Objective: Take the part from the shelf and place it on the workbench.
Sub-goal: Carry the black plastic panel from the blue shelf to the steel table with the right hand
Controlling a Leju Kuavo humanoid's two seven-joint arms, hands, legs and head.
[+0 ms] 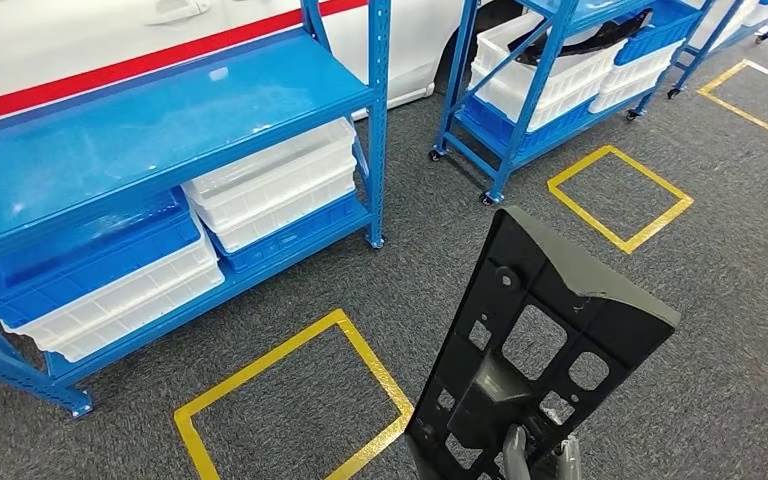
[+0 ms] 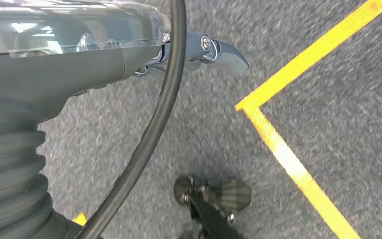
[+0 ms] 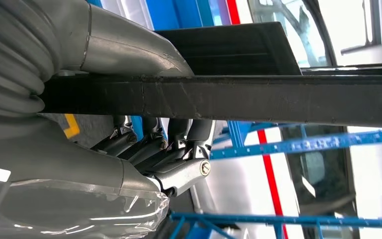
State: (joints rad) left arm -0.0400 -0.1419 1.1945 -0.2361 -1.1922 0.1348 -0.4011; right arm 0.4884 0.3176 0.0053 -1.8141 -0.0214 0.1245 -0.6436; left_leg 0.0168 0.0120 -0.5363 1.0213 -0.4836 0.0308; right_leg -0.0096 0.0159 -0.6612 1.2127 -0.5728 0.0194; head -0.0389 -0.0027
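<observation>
Item: black part (image 1: 540,340), a flat moulded plastic panel with several square and round cut-outs and a folded lip at its far end. It is standing tilted up out of the right hand (image 1: 540,462), rising away from the hand over the grey carpet floor (image 1: 740,330).

Right hand: it is gripping the part's near, lower end. In the right wrist view the hand (image 3: 144,124) is clamping the panel's edge, the thick thumb (image 3: 129,47) lying on one face and the darker fingers (image 3: 154,144) curling against the other.

Left hand (image 2: 199,52): it is hanging over the carpet, with a black cable (image 2: 164,119) crossing in front of it. One silver fingertip is showing past the grey cover; whether the fingers are spread or curled cannot be told.

Surroundings, placed from the right hand: a yellow taped square (image 1: 290,400) is lying on the floor just to its left. Beyond that, further left and ahead, a blue shelf rack (image 1: 160,120) is carrying white bins (image 1: 270,180) and a blue bin (image 1: 80,260) on its lower level. Well ahead of the hand a second yellow square (image 1: 620,195) is marked on the carpet, and past it a wheeled blue rack (image 1: 530,110) is holding more white bins. A white car body with a red stripe (image 1: 110,70) is standing behind the racks.
</observation>
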